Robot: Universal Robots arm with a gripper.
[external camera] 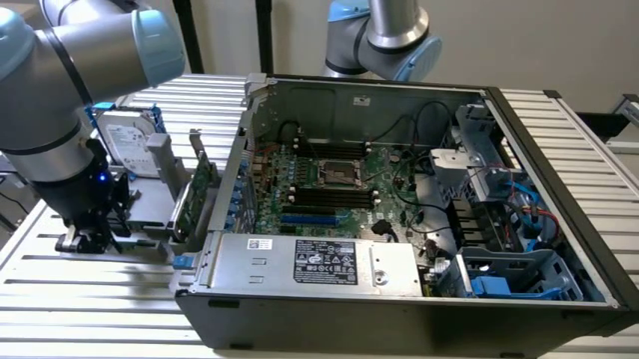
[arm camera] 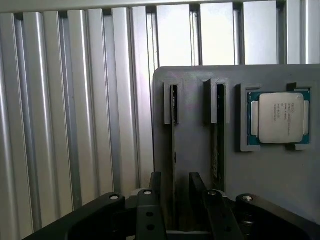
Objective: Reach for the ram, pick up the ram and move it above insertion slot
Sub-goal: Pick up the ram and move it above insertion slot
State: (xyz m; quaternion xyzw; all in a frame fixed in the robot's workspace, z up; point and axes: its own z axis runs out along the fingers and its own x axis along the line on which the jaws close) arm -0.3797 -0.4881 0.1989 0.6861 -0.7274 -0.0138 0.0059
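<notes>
Jaws wide, one finger on either side of the ram [arm camera: 174,120], with clear gaps and no pinch. The gripper [arm camera: 175,184] hangs low over the gray holder [arm camera: 197,145], where the ram stands on edge in its slot. A second stick [arm camera: 219,130] sits in the next slot, and a CPU [arm camera: 280,117] lies in a pocket beside that. Outside, the arm [external camera: 60,149] reaches down to the exterior view's left of the open case [external camera: 399,314], with a hard drive [external camera: 130,142] just behind.

Open computer case [external camera: 399,314] on a slatted table [external camera: 90,299].
Motherboard [external camera: 330,187] inside; hard drive [external camera: 130,142] and expansion card [external camera: 203,185] stand beside it; processor [arm camera: 280,117] sits in grey holder [arm camera: 270,175].
</notes>
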